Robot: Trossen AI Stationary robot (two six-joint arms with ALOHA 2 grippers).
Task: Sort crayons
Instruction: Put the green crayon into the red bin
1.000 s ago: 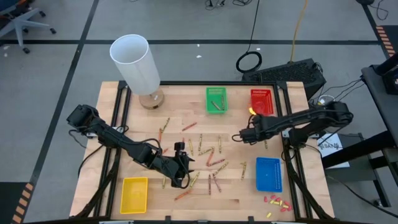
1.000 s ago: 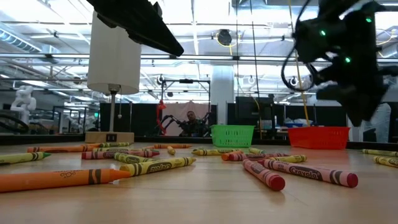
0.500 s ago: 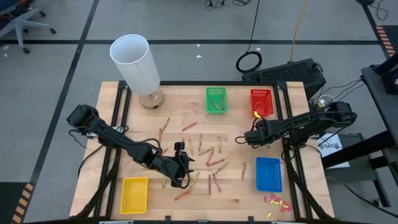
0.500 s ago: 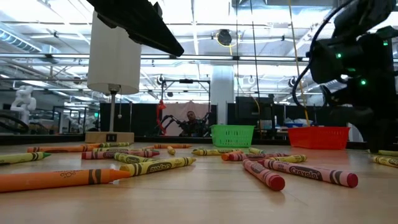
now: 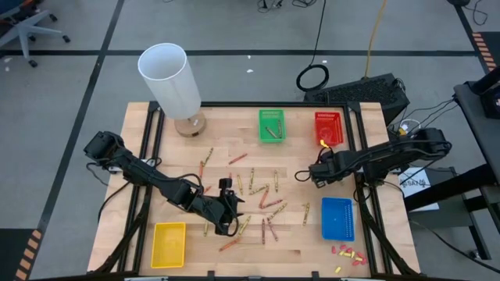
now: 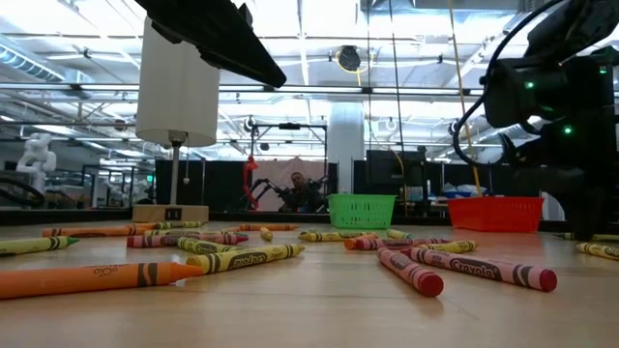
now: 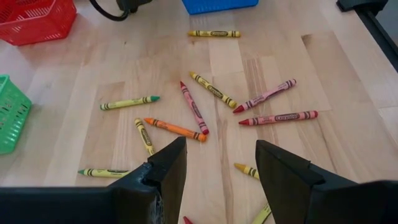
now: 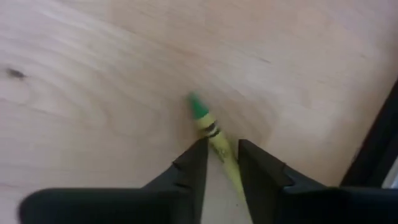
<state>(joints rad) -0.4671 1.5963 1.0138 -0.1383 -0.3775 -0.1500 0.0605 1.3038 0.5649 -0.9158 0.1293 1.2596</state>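
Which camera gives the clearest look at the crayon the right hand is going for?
The right wrist view: the yellow-wrapped, green-tipped crayon lies right between the right hand's two dark fingers, which sit close on either side of it. From the high view the arm hides it. The low view shows only the arm's dark bulk, and the left wrist view misses that spot.

Left arm: reaches from the table's left edge toward its middle; left gripper (image 5: 228, 209) (image 7: 216, 177) hangs low above the tabletop, fingers parted, holding nothing.
Right arm: extends in from the right edge; right gripper (image 5: 316, 173) (image 8: 219, 163) is down at the tabletop, fingers (image 8: 188, 171) pinched narrowly.
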